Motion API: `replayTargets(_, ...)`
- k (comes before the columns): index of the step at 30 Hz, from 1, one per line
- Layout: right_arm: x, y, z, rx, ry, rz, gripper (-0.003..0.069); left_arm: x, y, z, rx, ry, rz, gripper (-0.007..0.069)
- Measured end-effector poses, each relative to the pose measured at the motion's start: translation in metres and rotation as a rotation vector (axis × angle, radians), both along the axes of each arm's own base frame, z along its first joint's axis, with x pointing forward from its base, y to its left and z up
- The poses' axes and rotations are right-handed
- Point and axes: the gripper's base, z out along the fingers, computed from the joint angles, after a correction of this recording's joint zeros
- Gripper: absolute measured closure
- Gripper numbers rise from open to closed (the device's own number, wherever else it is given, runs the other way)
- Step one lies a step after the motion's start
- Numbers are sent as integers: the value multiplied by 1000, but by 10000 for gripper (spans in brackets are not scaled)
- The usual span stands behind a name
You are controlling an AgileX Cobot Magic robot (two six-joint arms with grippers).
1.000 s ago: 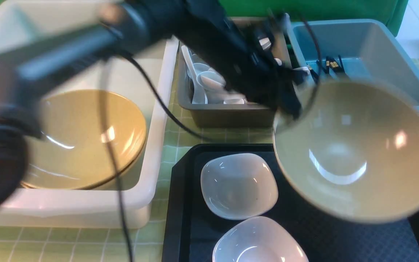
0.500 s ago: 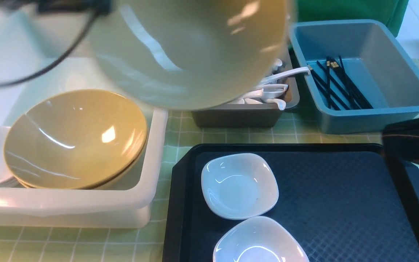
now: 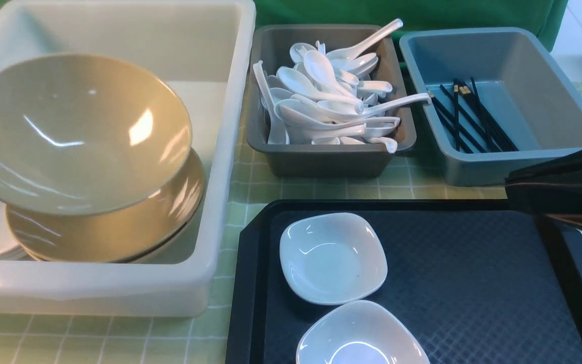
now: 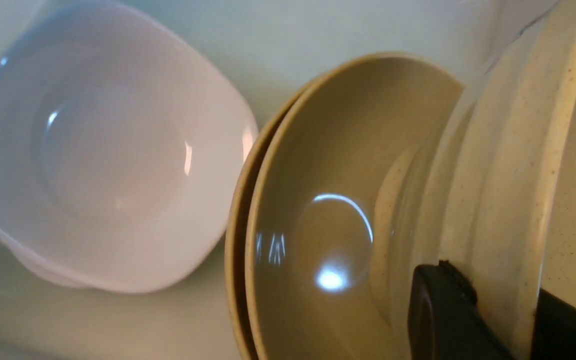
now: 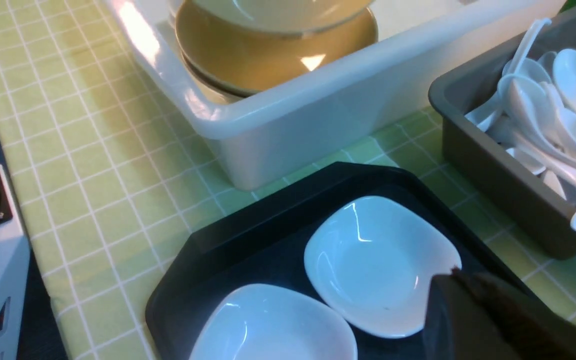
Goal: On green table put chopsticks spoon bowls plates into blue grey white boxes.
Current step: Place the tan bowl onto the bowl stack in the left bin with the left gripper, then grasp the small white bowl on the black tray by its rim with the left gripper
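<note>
One view, left wrist, shows the left tool clamping the bowl.

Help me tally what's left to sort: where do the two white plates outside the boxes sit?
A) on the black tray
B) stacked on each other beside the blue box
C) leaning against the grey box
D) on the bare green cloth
A: the two plates lie side by side, each flat on the black tray.
</note>
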Motion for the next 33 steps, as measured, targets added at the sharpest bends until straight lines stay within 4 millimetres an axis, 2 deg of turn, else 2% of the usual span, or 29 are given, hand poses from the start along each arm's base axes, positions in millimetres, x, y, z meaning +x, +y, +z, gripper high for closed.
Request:
replayTargets(8, 0, 0, 0, -2, -2, 2, 613, 5, -12, -29, 54, 107, 53, 608)
replayTargets(13, 0, 0, 0, -1, -2, 2, 608, 4, -12, -34, 25, 144, 146, 602)
replayTargets(16, 0, 0, 0, -1, -2, 2, 605, 3, -10, -35, 22, 160, 183, 566)
replayTargets(20, 0, 0, 0, -1, -2, 2, 601, 2, -10, -32, 13, 149, 223, 463)
replayTargets(22, 0, 0, 0, -1, -2, 2, 600, 0, -10, -28, 22, 134, 229, 355)
replayTargets(23, 0, 0, 0, -1, -2, 2, 599, 0, -10, -28, 22, 133, 230, 337)
replayTargets(24, 0, 0, 0, -1, -2, 2, 597, -1, -10, -24, 36, 122, 228, 273)
replayTargets(26, 0, 0, 0, -1, -2, 2, 594, -1, -10, -17, 57, 108, 222, 195)
replayTargets(28, 0, 0, 0, -2, 0, 3, 592, -1, -9, 1, 98, 77, 193, 115)
replayTargets(30, 1, 0, -1, 0, 6, 2, 590, -1, -10, 10, 110, 65, 167, 88)
replayTargets(31, 2, 0, -1, 3, 15, -2, 589, -1, -14, 24, 124, 37, 114, 59)
replayTargets(33, 7, 2, -5, 10, 48, -10, 583, 0, -30, 46, 142, -33, -24, 46)
